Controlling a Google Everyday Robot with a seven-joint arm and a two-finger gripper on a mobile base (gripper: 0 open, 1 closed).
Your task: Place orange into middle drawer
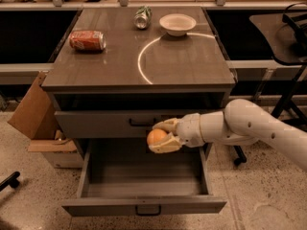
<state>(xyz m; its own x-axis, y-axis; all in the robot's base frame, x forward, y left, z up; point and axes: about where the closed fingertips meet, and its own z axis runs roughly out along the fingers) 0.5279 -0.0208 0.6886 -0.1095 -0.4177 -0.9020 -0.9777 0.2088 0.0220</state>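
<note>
The gripper clamps the orange over the open middle drawer, just beside the shut upper drawer front. 1 red can lies on the cabinet top.
</note>
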